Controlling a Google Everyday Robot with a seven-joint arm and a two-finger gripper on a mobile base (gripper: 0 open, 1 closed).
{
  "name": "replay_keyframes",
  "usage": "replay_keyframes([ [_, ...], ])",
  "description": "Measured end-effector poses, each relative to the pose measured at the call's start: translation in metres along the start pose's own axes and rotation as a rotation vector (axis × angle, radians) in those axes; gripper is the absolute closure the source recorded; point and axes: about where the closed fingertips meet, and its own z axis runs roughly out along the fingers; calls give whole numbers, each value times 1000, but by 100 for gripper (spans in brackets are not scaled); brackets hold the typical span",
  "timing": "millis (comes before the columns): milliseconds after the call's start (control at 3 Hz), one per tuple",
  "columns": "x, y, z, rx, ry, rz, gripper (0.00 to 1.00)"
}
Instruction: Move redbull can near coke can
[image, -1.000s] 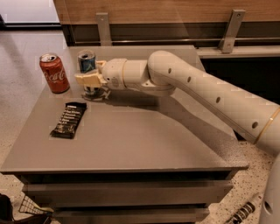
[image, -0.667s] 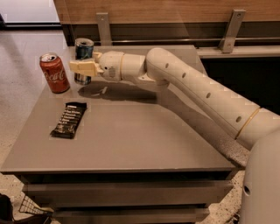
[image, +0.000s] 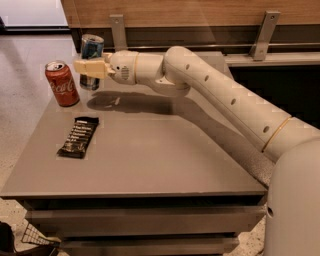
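Note:
The redbull can (image: 91, 52), slim and blue-and-silver with a silver top, is held upright in my gripper (image: 90, 68) above the table's far left part. The gripper's tan fingers (image: 87, 67) are shut around the can's middle. The coke can (image: 61, 83), red with white script and a silver top, stands upright on the grey table (image: 150, 150) just left of and a little nearer than the held can. A small gap shows between the two cans.
A dark snack bar wrapper (image: 78, 136) lies flat on the table in front of the coke can. A wooden wall panel with metal brackets (image: 263, 35) runs behind the table. My white arm (image: 225, 100) stretches across from the right.
The gripper has lifted the redbull can off the table and carried it left and up, closer to the coke can. The coke can and the wrapper have stayed put.

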Motion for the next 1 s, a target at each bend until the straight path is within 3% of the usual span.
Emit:
replay_keyframes([
  [333, -1, 4, -5, 32, 80, -45, 100],
  [1000, 11, 19, 4, 59, 166, -147, 100],
])
